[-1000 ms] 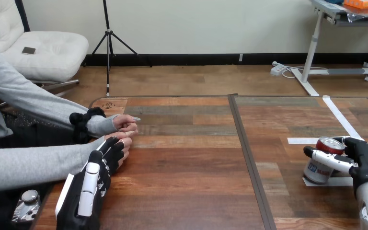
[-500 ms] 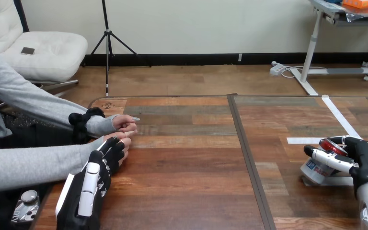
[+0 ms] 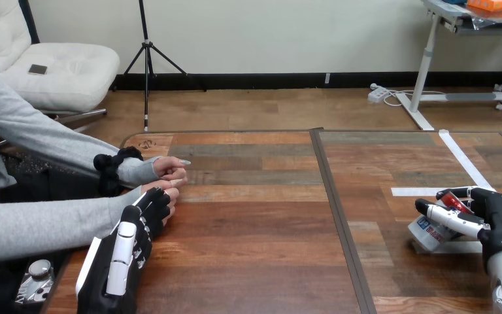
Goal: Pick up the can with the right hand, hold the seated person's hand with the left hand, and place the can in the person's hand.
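A silver can (image 3: 431,229) with a red top leans steeply at the table's right side, its top tipped toward my right hand (image 3: 497,219). That hand's fingers and thumb are curled round the can. At the left, my left hand (image 3: 134,239) lies on the person's nearer hand (image 3: 167,195), its fingers nearly straight against that hand. The person's farther hand (image 3: 170,169) rests on the table just beyond, loosely closed.
White tape lines (image 3: 461,160) mark the wooden table (image 3: 255,222) at the right, and the can stands on a taped patch. A dark seam (image 3: 336,216) runs down the table's middle.
The can has tipped from upright to a steep lean in my right hand. My left hand and the person's hands have stayed where they were.
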